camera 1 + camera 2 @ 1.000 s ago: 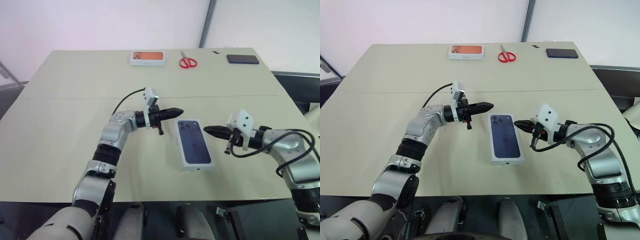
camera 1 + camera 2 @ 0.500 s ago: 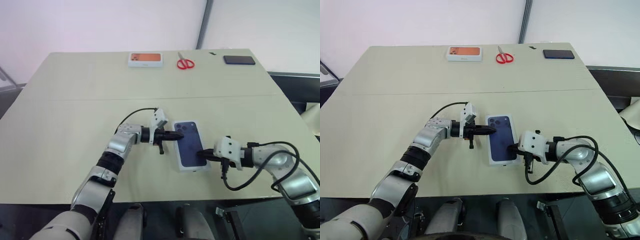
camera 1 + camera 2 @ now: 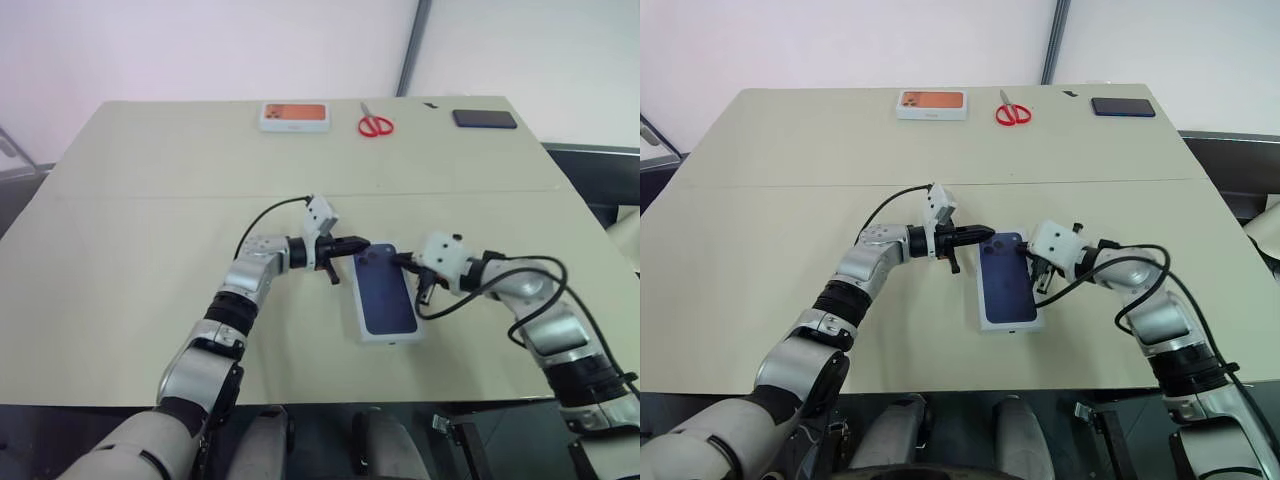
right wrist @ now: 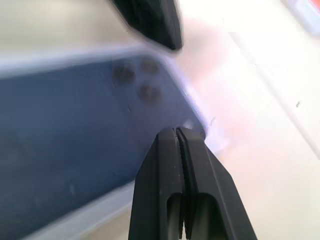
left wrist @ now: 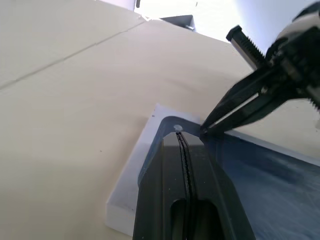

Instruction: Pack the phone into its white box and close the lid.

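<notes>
So in the left eye view, compared with a second back, both arms have dropped down and closed in on the phone (image 3: pixel 384 292). The left tool (image 3: pixel 356 246) went from hovering off the phone's far-left corner to sitting right at that corner, and the right tool (image 3: pixel 400 260), which half a second ago was down near the phone's near end, is now up by the far-right edge. Both tools are pinched fully shut, holding nothing. My read: they're using closed tips to nudge or press the phone down flat into the white box (image 3: pixel 389 340), so the seating step is nearly wrapped up, with the lid step yet to come. The phone itself lies back-up in the box near the table's (image 3: pixel 130 250) front middle.

Right eye view tells the same story: the two shut tips bracket the phone's far end, one on each side, very close to each other.

Left wrist view: the shut left tool lies over the phone's corner, box rim (image 5: pixel 131 185) peeking out beside it, and the other tool's tip comes in just beside its own. Whether it actually touches, can't tell.

Right wrist view: shut tool over the camera-bump (image 4: pixel 134 80) end, near the phone's edge.
</notes>
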You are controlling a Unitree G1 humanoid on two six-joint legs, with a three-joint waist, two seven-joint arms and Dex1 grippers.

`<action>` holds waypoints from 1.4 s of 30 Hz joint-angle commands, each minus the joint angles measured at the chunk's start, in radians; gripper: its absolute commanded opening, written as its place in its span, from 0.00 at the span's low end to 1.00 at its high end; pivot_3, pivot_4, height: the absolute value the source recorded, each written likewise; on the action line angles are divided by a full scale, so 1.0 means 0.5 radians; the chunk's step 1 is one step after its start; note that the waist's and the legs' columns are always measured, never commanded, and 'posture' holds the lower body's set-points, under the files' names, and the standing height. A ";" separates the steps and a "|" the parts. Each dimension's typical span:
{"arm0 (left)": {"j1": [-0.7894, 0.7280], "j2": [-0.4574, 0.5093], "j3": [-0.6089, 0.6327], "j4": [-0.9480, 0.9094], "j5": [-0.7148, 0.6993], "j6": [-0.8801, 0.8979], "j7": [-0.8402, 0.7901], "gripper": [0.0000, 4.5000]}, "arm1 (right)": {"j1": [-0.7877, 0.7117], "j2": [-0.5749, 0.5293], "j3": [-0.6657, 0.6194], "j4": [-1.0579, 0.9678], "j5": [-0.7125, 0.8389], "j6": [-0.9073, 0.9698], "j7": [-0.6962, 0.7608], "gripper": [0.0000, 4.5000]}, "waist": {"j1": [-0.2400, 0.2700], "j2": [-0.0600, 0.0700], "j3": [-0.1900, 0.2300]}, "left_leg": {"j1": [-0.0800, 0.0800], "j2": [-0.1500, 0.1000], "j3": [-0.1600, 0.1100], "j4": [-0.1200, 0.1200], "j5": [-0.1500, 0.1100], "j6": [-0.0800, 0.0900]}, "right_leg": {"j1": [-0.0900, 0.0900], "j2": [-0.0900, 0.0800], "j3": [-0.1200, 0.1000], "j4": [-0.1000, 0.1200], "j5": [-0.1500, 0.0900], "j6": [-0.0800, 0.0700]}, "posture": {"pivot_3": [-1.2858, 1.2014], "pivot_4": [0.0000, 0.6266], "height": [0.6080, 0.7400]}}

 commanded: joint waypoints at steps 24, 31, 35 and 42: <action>0.795 0.853 0.618 -1.312 -0.484 0.575 -0.012 1.00 | 0.290 -0.032 -0.532 -0.426 0.664 0.317 0.249 0.99 | -0.002 0.003 0.000 | 0.001 0.008 -0.004 -0.002 -0.001 0.002 | -0.003 -0.002 0.006 0.001 0.000 0.000 | 0.52 0.24 1.00; 1.373 1.118 0.949 -1.610 -0.488 0.445 0.064 1.00 | 0.424 -0.179 -0.687 -0.406 0.732 0.334 0.304 0.99 | 0.002 0.004 0.000 | 0.001 0.007 -0.002 -0.004 -0.002 0.002 | -0.002 -0.009 0.006 -0.002 -0.001 -0.001 | 0.52 0.24 1.00; 1.643 1.156 1.154 -1.660 -0.588 0.394 0.030 1.00 | 0.533 -0.218 -0.753 -0.409 0.744 0.305 0.325 0.99 | 0.004 0.004 0.000 | 0.001 0.006 -0.001 -0.005 -0.002 0.002 | -0.002 -0.010 0.006 -0.004 -0.004 -0.008 | 0.52 0.24 1.00; 1.854 1.176 1.198 -1.770 -0.628 0.444 0.093 1.00 | 0.600 -0.275 -0.793 -0.370 0.761 0.300 0.370 0.99 | 0.020 0.004 0.001 | 0.000 0.005 0.000 -0.005 -0.002 0.002 | -0.001 -0.018 0.005 -0.006 -0.006 -0.011 | 0.52 0.24 1.00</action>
